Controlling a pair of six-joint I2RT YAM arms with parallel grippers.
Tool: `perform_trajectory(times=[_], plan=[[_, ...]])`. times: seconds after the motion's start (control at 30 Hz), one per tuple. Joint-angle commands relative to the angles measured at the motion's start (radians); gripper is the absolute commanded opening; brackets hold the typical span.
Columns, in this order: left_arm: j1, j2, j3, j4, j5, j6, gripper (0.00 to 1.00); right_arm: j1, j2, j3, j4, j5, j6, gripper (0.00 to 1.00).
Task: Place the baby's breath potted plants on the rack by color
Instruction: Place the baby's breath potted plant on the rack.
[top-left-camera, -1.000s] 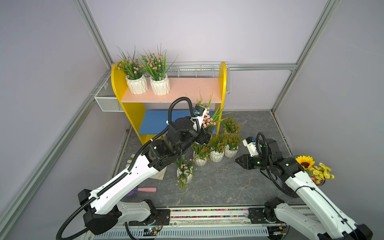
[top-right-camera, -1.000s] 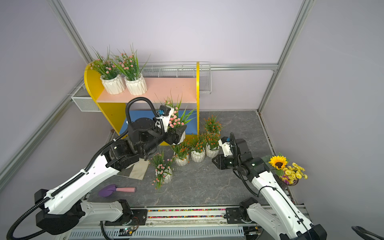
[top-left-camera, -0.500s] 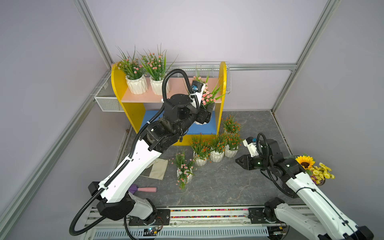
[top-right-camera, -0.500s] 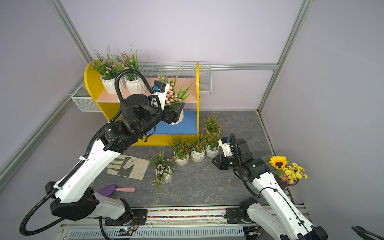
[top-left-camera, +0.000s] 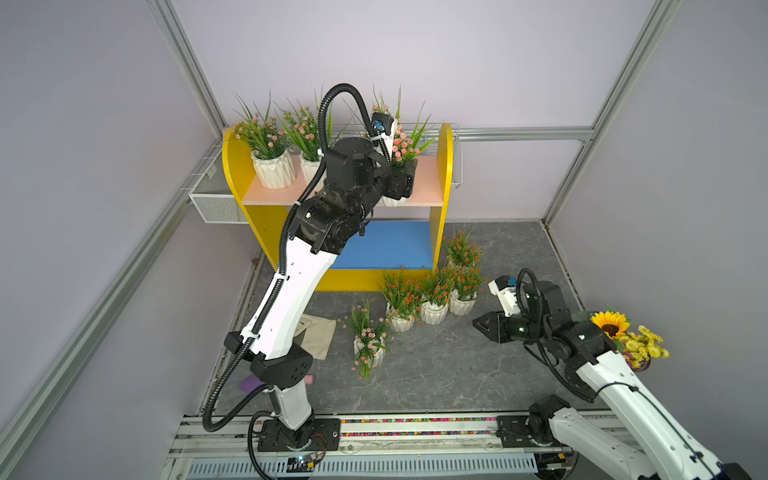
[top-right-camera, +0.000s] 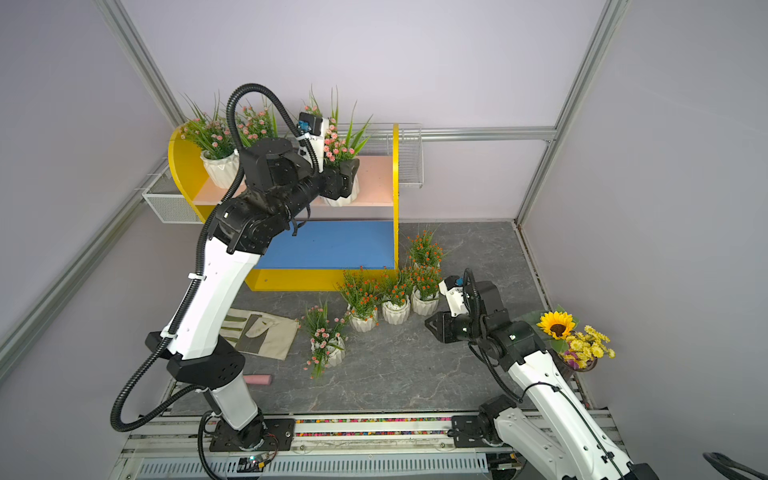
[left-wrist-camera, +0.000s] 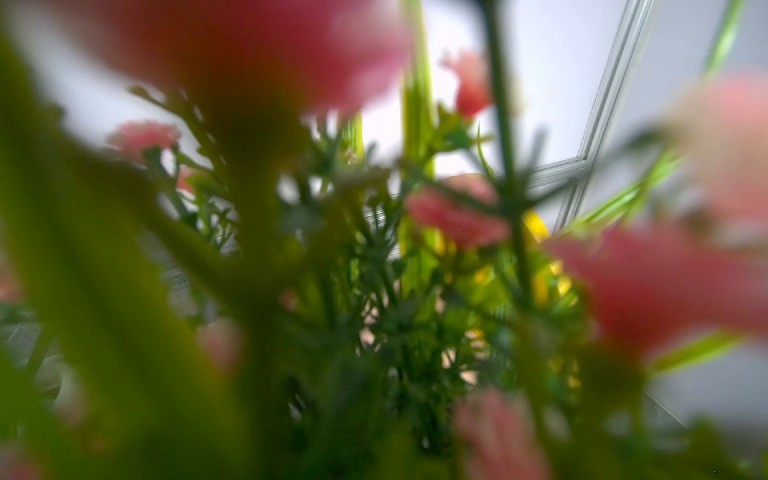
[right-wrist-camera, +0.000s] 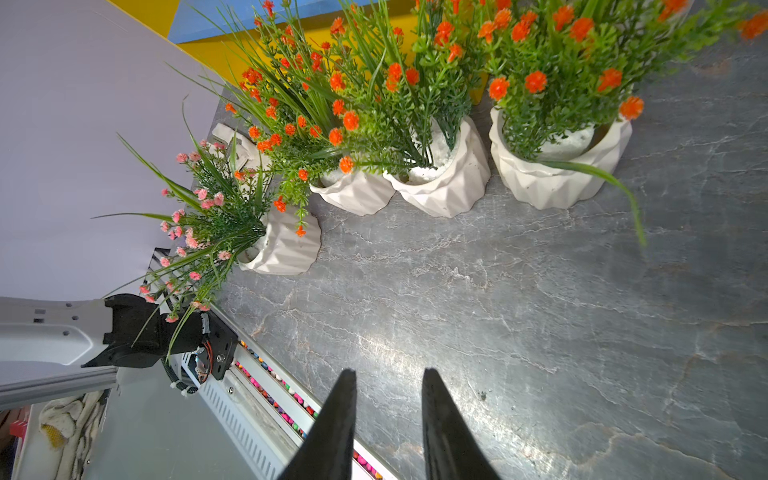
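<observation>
My left gripper (top-left-camera: 401, 183) is shut on a pink-blossomed baby's breath potted plant (top-left-camera: 392, 202), holding it upright over the right half of the rack's pale pink upper board (top-left-camera: 428, 183). I cannot tell whether the pot touches the board. Its blurred sprigs (left-wrist-camera: 453, 216) fill the left wrist view and hide the jaws. Two pink plants (top-left-camera: 272, 172) stand at that board's left end. The blue lower board (top-left-camera: 386, 245) is bare. On the floor one pink plant (top-left-camera: 368, 345) lies tipped over and several orange ones (top-left-camera: 434, 309) stand. My right gripper (right-wrist-camera: 388, 372) hovers over the floor near them, open and holding nothing.
A sunflower bouquet (top-left-camera: 615, 328) stands at the far right beside my right arm. A beige glove (top-right-camera: 262, 332) and a pink-handled tool (top-right-camera: 257, 379) lie by my left arm's base. White wire mesh baskets (top-left-camera: 216, 203) hang on the walls beside the rack.
My left arm has carried the pink plant up from in front of the lower shelf to the upper pink board. The right arm has stayed where it was.
</observation>
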Motion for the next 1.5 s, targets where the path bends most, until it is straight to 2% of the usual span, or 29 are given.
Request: perform_trajectory(times=[0.0,0.3,1.03,1.13,1.2,1.3,1.4,1.47], plan=[[0.032,0.028,0.088,0.032,0.013,-0.003,0.00,-0.006,-0.022,-0.021,-0.030,-0.013,0.020,0.30],[0.126,0.093,0.125,0.091,0.016,-0.050,0.00,-0.006,-0.044,-0.016,-0.066,-0.001,0.022,0.30],[0.131,0.201,0.157,0.118,-0.148,-0.021,0.00,-0.006,-0.053,-0.035,-0.061,0.004,0.030,0.32],[0.132,0.207,0.156,0.114,-0.155,-0.021,0.10,-0.006,-0.049,-0.038,-0.055,0.001,0.032,0.34],[0.133,0.209,0.156,0.111,-0.154,-0.020,0.25,-0.005,-0.048,-0.038,-0.049,0.000,0.033,0.35],[0.132,0.210,0.157,0.112,-0.156,-0.021,0.38,-0.005,-0.043,-0.039,-0.047,-0.002,0.032,0.36],[0.133,0.212,0.156,0.113,-0.162,-0.023,0.58,-0.005,-0.044,-0.039,-0.045,-0.002,0.033,0.37],[0.132,0.212,0.156,0.113,-0.166,-0.022,0.65,-0.006,-0.044,-0.041,-0.045,-0.001,0.033,0.37]])
